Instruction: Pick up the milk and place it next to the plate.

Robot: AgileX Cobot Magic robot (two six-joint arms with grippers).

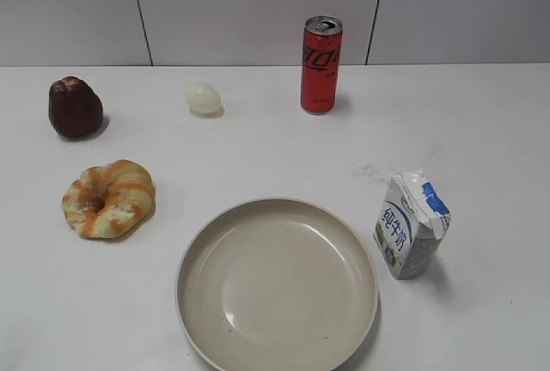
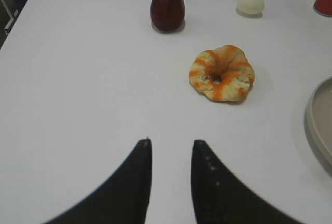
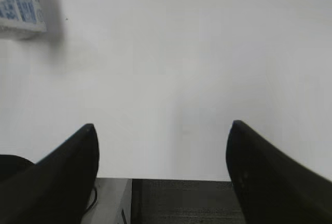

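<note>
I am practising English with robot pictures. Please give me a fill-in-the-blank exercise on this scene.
1. The milk stands to the ____ of the plate in the exterior view.
2. The can is ____ in colour.
3. The right tool has its jaws wide ____.

Missing words: right; red; open
</note>
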